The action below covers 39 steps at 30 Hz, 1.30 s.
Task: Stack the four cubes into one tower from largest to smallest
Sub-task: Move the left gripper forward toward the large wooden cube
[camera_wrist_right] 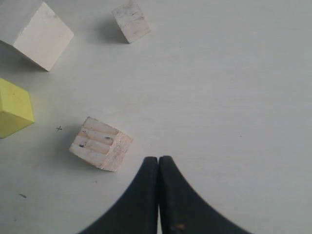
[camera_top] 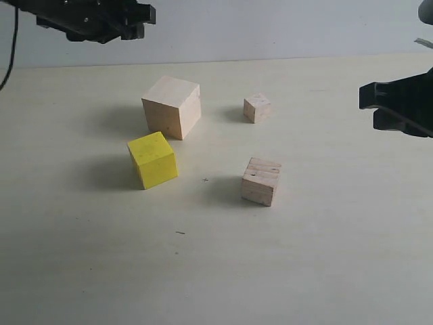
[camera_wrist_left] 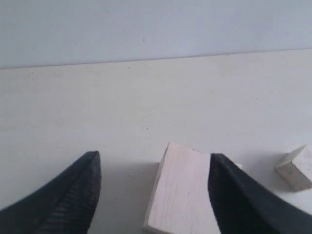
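All four cubes stand apart on the pale table (camera_top: 325, 244); no tower stands. The largest pale wood cube (camera_top: 172, 105) is at the back, with the yellow cube (camera_top: 153, 160) just in front of it. To the right are the grooved wood cube (camera_top: 261, 181) and, farther back, the smallest pale cube (camera_top: 257, 107). My left gripper (camera_top: 139, 20) hangs high at the back left, open (camera_wrist_left: 155, 156) and empty, with the largest cube (camera_wrist_left: 183, 195) seen below between its fingers. My right gripper (camera_top: 379, 101) hovers at the right edge, shut (camera_wrist_right: 159, 158) and empty, well to the right of the grooved cube (camera_wrist_right: 101, 144).
A pale wall (camera_top: 270, 27) rises behind the table's far edge. A small dark mark (camera_top: 206, 180) sits on the tabletop between the yellow and grooved cubes.
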### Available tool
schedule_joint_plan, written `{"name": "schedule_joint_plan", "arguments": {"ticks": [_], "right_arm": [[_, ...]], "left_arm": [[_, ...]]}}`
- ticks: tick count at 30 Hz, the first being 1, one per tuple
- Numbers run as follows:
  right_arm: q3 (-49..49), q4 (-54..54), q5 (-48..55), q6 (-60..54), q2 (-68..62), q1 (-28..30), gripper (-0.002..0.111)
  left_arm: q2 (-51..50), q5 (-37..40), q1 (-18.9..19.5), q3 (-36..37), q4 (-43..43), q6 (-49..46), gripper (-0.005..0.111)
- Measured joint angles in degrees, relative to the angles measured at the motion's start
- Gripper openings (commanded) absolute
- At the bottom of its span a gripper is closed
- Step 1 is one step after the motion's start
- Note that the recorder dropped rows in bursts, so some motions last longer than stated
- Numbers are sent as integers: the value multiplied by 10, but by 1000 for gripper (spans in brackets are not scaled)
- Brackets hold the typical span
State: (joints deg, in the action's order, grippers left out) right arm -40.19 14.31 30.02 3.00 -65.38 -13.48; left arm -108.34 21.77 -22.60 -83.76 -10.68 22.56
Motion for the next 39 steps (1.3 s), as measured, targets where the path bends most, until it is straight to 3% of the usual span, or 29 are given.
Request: {"name": "schedule_joint_plan", "arguments": {"ticks": [8,14,30,36,39], "right_arm": [[0,1,0,-2,0,0,0],[0,5,0,-2,0,0,0],[0,20,0,-11,0,0,0],[0,21,0,-11,0,0,0],[0,22,0,-13,0,0,0]], "left_arm": [[-141,56,0,-157,4,3,62],[-216,96,1,-226,6,3,62],[-259,82,2,-247,68,4,62],[-259,108,2,-247,235,-115,62],[-259,126,2,-248,272,-142,62]]}}
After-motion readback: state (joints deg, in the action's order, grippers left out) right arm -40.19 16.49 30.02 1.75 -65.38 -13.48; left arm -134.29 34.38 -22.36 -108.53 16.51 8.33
